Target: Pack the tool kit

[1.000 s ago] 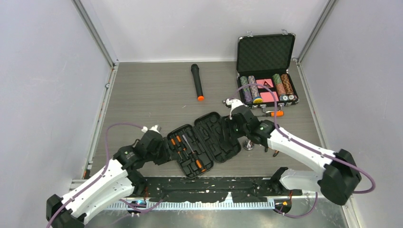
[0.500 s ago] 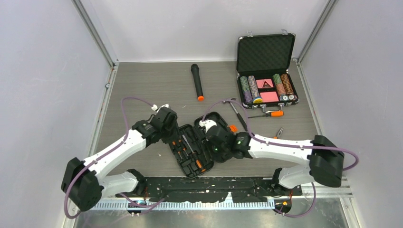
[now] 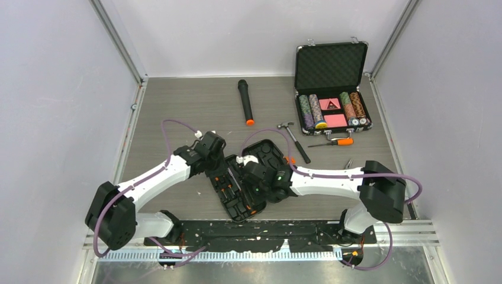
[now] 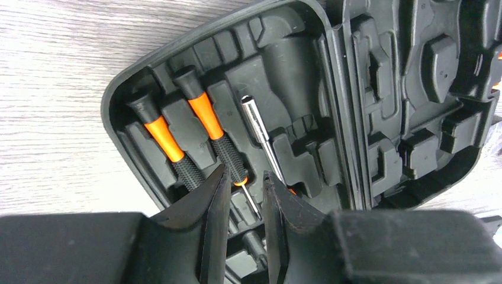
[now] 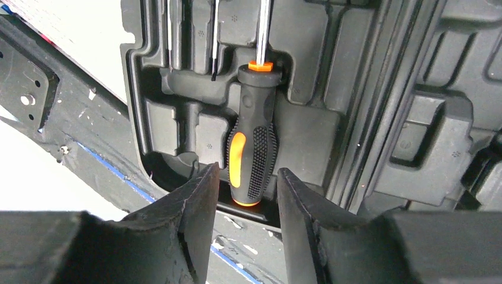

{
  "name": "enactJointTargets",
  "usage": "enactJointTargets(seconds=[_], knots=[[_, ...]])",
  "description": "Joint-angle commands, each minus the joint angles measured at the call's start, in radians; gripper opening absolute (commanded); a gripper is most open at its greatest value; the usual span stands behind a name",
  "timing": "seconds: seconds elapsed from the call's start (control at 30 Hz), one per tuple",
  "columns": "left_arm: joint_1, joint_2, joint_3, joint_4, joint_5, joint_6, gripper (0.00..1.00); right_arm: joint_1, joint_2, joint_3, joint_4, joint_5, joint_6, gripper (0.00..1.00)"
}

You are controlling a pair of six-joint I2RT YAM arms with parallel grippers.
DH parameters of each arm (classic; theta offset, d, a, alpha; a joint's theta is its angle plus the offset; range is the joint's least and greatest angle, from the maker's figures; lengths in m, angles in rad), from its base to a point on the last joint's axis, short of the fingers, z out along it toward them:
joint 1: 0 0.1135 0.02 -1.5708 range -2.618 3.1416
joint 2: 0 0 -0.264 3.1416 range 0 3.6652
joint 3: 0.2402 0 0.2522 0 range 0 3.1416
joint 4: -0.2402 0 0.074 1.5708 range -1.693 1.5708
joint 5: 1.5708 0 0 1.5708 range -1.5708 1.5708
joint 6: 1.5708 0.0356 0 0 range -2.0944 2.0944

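The black tool kit (image 3: 267, 151) lies open near the front middle of the table. Its left half holds orange-black screwdrivers (image 3: 225, 184). My left gripper (image 3: 218, 163) hovers over that half's far end, jaws slightly apart and empty; in the left wrist view it (image 4: 245, 184) is just above two small screwdrivers (image 4: 206, 115) in their slots. My right gripper (image 3: 251, 179) is open over the near end; in the right wrist view it (image 5: 245, 184) straddles a large slotted screwdriver handle (image 5: 251, 158) without touching it. A hammer (image 3: 294, 141), another screwdriver (image 3: 334, 142) and pliers (image 3: 349, 162) lie loose to the right.
An open metal-edged case of poker chips (image 3: 331, 59) stands at the back right. A black microphone with an orange end (image 3: 244, 102) lies at the back middle. The black front rail (image 3: 260, 236) runs just below the tool kit.
My right gripper swung left from over the kit's right half to over the kit's left half. My left gripper moved up and right onto that half's far end. The kit stayed where it was.
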Motion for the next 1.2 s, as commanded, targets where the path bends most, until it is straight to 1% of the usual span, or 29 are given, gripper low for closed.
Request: enactJointTargets(seconds=[0.0,0.1,0.23,0.4,0.5,0.63,0.83,0.97,1.1,1.17], knots=[[0.002,0.013,0.039,0.044,0.018,0.008,0.27,0.012,0.028,0.057,-0.025,0.015,0.024,0.45],[0.003,0.024,0.038,0.052,0.031,0.003,0.26,0.017,0.047,0.06,-0.027,0.005,0.028,0.43],[0.002,0.041,0.035,0.052,0.04,-0.002,0.24,0.02,0.084,0.053,-0.035,-0.009,0.038,0.38],[0.001,0.065,0.045,0.053,0.036,-0.008,0.2,0.02,0.116,0.048,-0.057,0.001,0.049,0.25],[0.003,0.091,0.063,0.05,0.035,-0.016,0.18,0.019,0.127,0.051,-0.065,0.004,0.05,0.19],[0.005,0.124,0.083,0.055,0.02,-0.043,0.15,0.021,0.137,0.052,-0.071,0.006,0.048,0.17],[0.009,0.186,0.125,0.036,-0.001,-0.06,0.11,0.02,0.14,0.049,-0.067,0.002,0.046,0.16],[0.009,0.212,0.114,0.046,0.012,-0.066,0.07,0.021,0.135,0.045,-0.064,0.004,0.045,0.16],[0.01,0.248,0.112,0.051,0.016,-0.073,0.05,0.021,0.137,0.042,-0.06,-0.001,0.046,0.16],[0.01,0.271,0.117,0.048,0.016,-0.072,0.02,0.021,0.139,0.042,-0.061,-0.003,0.045,0.15]])
